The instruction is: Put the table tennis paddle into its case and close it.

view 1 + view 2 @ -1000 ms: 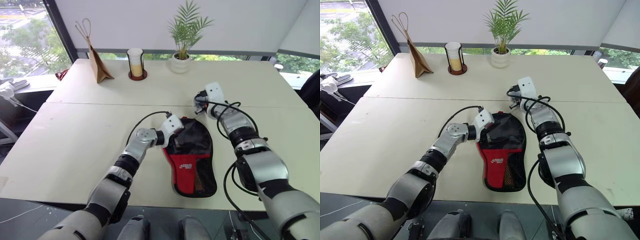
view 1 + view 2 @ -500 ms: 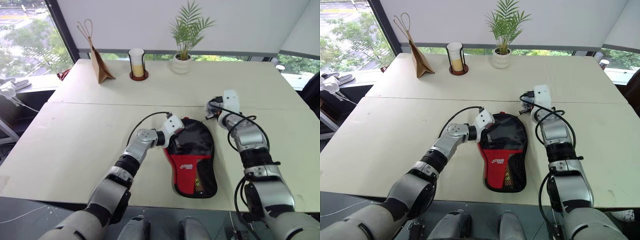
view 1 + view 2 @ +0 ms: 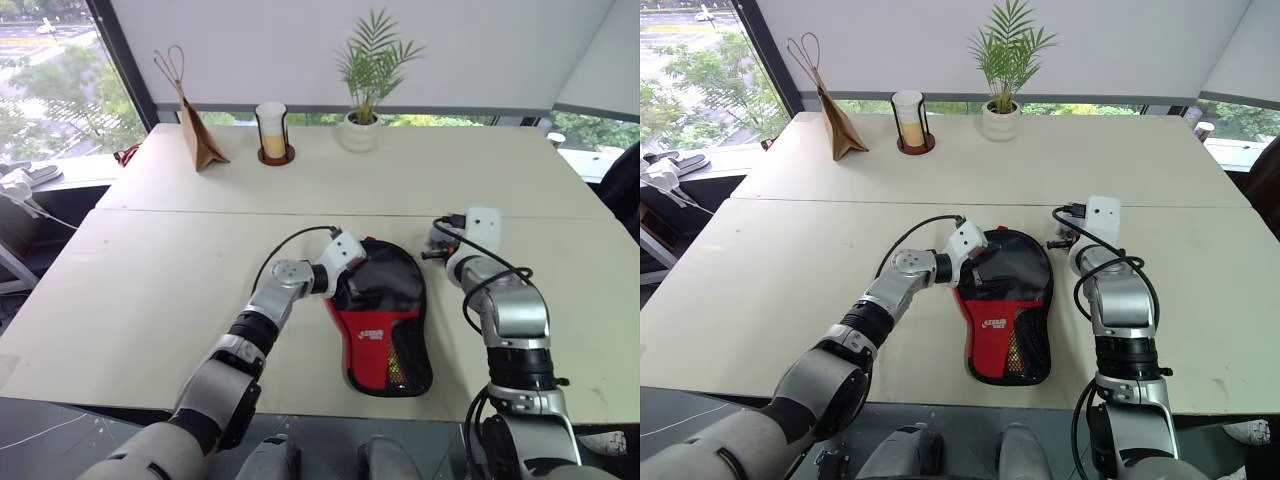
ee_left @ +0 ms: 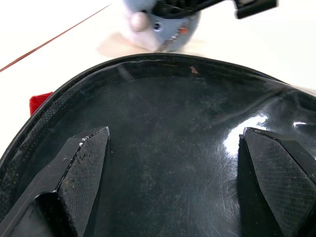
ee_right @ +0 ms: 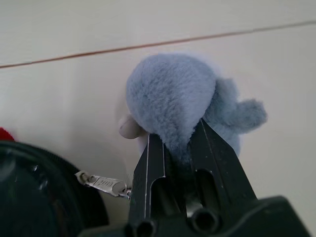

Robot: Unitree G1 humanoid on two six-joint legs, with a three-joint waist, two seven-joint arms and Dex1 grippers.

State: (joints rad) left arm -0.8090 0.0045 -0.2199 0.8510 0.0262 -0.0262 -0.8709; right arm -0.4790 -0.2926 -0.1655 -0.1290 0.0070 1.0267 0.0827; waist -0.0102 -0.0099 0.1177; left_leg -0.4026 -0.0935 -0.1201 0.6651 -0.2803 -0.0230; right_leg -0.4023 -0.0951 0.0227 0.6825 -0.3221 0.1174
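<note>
The case [image 3: 385,310] lies flat on the table [image 3: 150,290], glossy black round end away from me, red panel and mesh pocket toward me. The table tennis paddle is hidden. My left gripper [image 3: 352,272] rests at the case's upper left edge, open, its fingers [image 4: 81,163] spread wide over the black surface. Just past the case's upper right edge, my right gripper [image 3: 432,243] is shut on the grey-blue plush charm [image 5: 173,98]. A small metal zip pull [image 5: 106,185] shows beside the right fingers.
At the far edge stand a brown paper bag [image 3: 198,135], a cup in a dark holder [image 3: 271,130] and a potted plant [image 3: 365,90]. A seam crosses the table behind the case. Windows run along the back and left.
My right arm has drawn back toward me and to the right, its gripper staying shut. The left gripper and the case have not moved.
</note>
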